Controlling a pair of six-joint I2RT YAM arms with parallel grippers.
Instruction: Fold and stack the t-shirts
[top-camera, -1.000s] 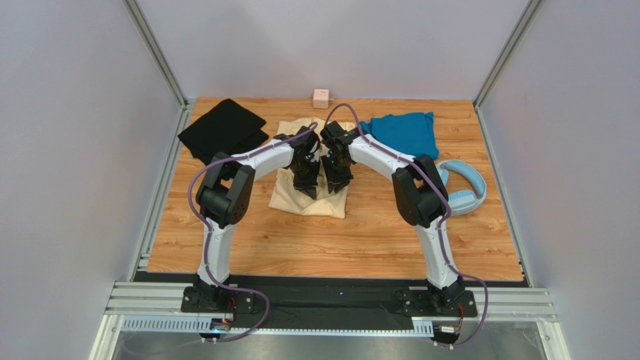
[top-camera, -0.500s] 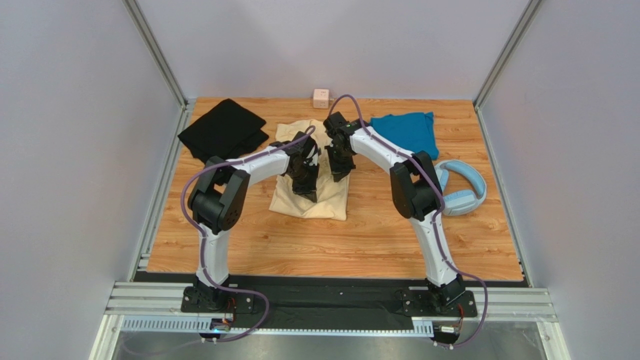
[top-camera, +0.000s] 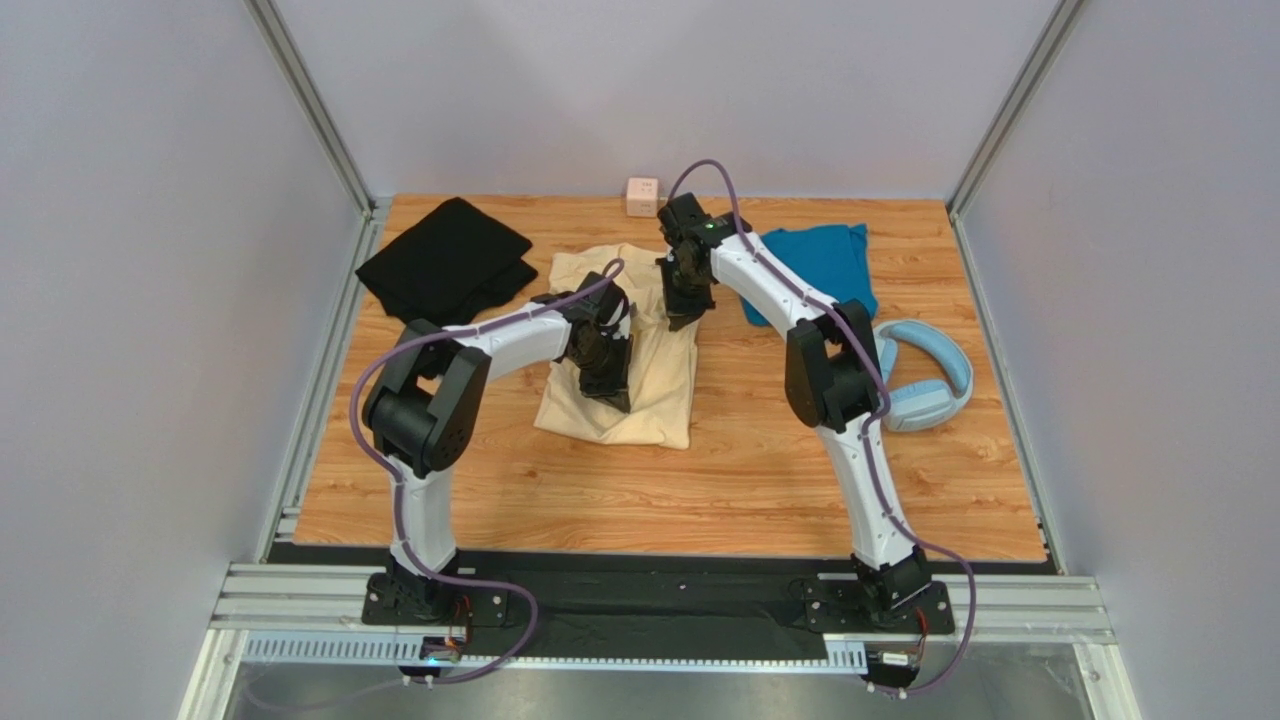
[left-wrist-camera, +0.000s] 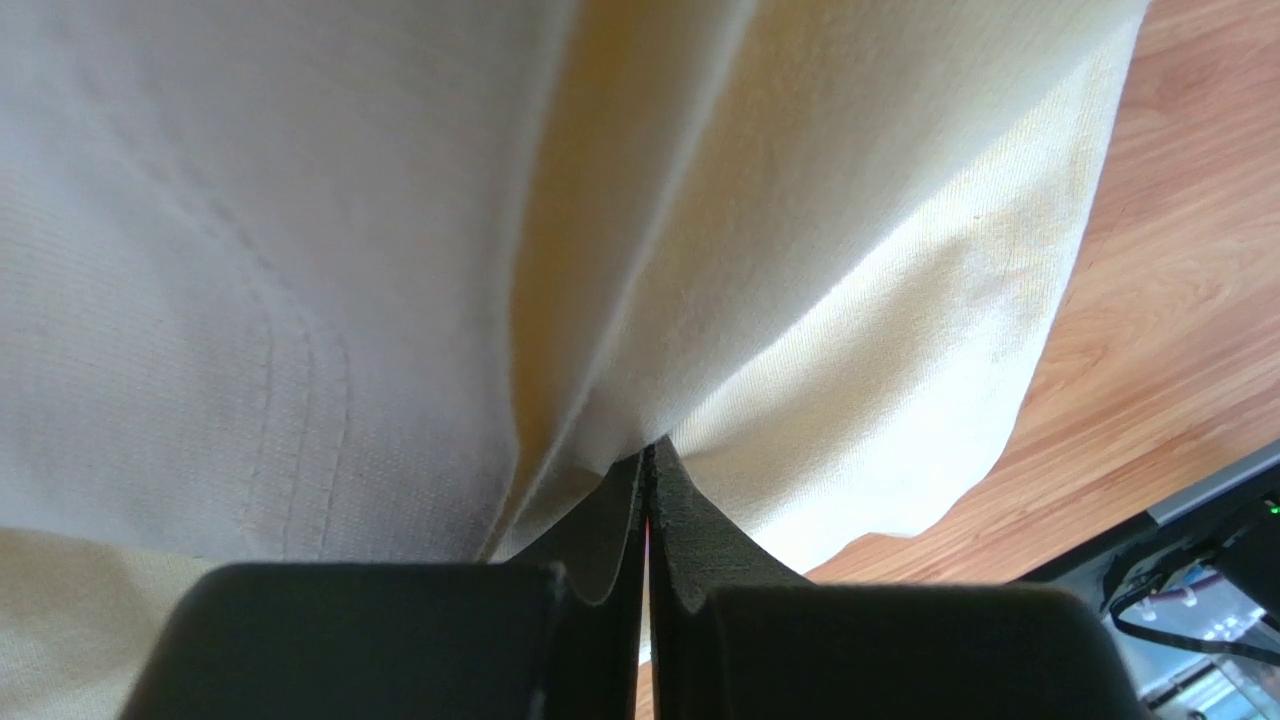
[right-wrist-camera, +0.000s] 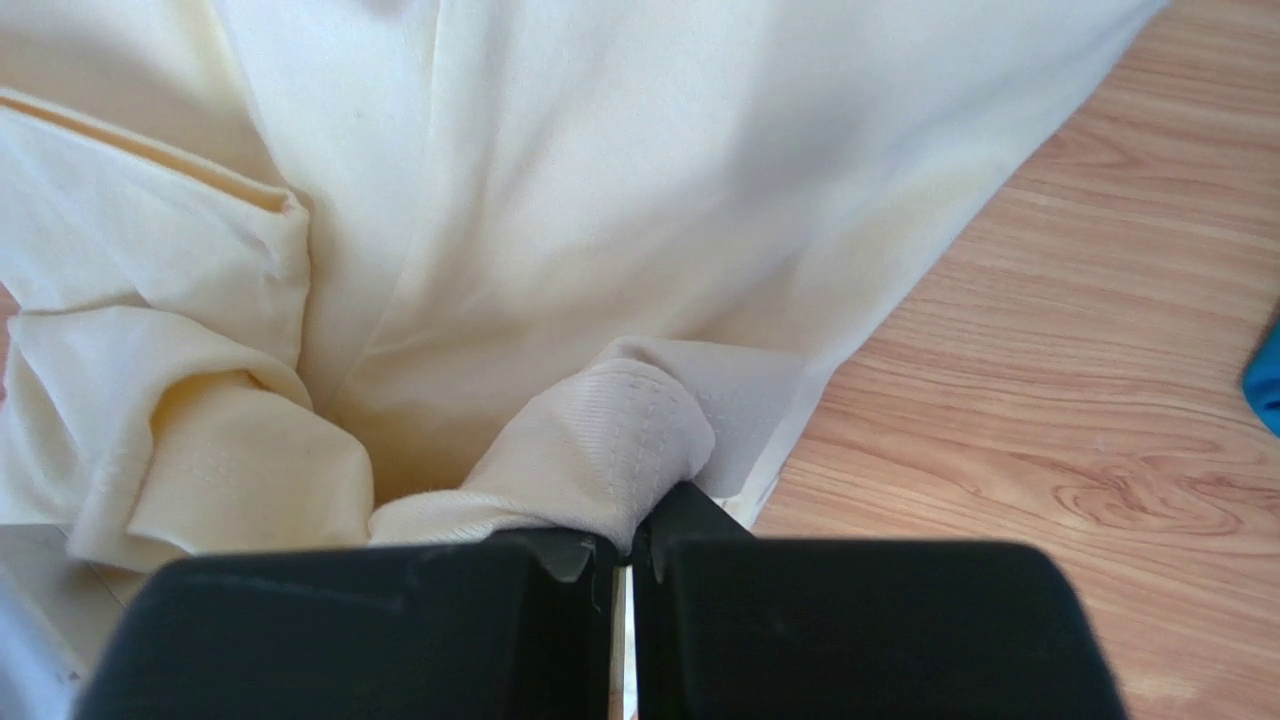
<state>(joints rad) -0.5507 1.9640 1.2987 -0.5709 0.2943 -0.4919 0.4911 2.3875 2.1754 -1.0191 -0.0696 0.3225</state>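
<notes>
The wooden worktop (top-camera: 751, 480) carries everything. The cream-yellow t-shirt (top-camera: 661, 393) lies beneath both tools. The left tool (left-wrist-camera: 646, 465) is clamped on a fold near its middle, and the right tool (right-wrist-camera: 624, 548) is clamped on a bunched bit at its right edge. The black t-shirt (top-camera: 446, 258) lies far-left of the left tool. The teal t-shirt (top-camera: 812, 267) is just right of the right tool, with the headphones (top-camera: 924, 375) farther right and the pink cube (top-camera: 642, 197) behind the right tool, slightly to its left.

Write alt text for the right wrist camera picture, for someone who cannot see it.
The right gripper, seen close from its own wrist, is shut on a bunched fold of the cream-yellow t-shirt. The rest of the shirt lies rumpled on the wooden table, and a sliver of teal cloth shows at the right edge.
</notes>
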